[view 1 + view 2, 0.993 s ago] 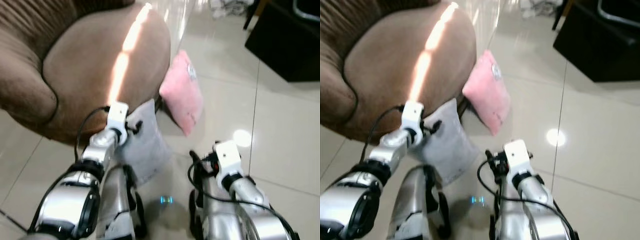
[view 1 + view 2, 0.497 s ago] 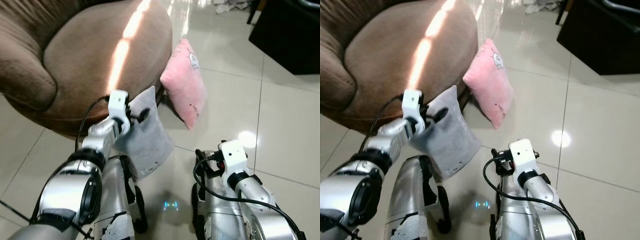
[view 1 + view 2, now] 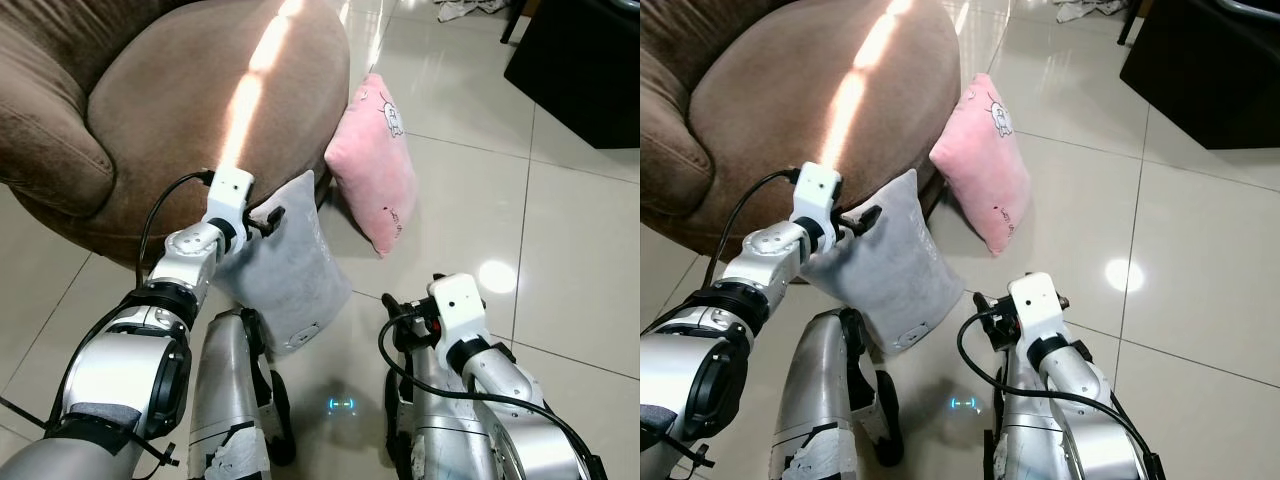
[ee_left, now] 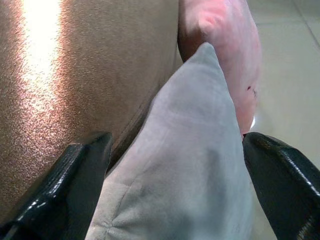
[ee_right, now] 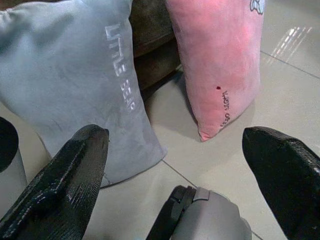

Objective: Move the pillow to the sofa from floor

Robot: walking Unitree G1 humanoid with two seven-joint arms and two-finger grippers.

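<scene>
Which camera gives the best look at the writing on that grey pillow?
The right wrist view: the grey pillow faces it, lettering legible. The eye views show the left gripper open near its top; the left wrist view shows plain fabric.

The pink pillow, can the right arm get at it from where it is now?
Probably yes. The right gripper is open and faces the pink pillow, with bare floor between them. The grey pillow, near the left gripper, sits off to the side.
</scene>
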